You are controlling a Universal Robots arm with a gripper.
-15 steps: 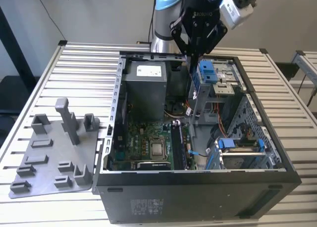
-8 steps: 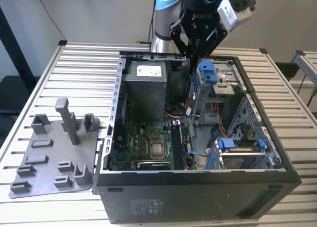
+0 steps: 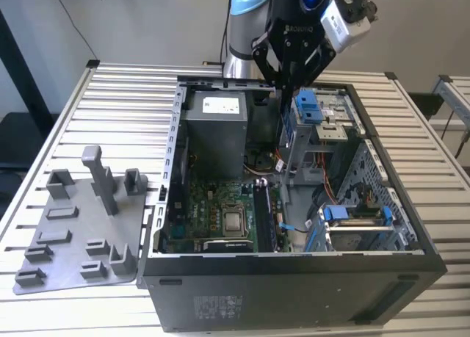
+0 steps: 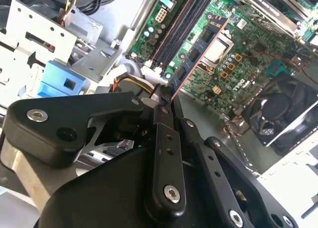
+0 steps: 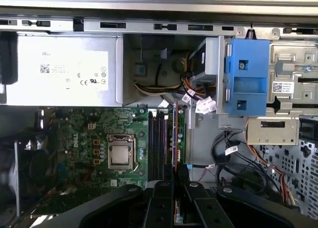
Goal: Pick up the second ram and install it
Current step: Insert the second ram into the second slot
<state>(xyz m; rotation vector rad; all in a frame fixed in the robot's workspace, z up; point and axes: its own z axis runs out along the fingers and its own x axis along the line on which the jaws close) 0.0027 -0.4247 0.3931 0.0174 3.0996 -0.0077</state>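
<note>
second ram (image 4: 198,53) | thin dark stick, seen edge-on | clamped in pincer (image 4: 166,96) | held over memory slots (image 4: 180,25)

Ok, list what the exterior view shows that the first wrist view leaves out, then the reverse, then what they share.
Exterior view: the grey fixture tray on the slatted table, beside the open computer case, and the arm above it. First wrist view: the black fan, and the second ram gripped in the end effector, edge-on and parallel to the black memory slots. Shared: the power supply, the blue drive bracket, the processor socket and the green motherboard.
</note>
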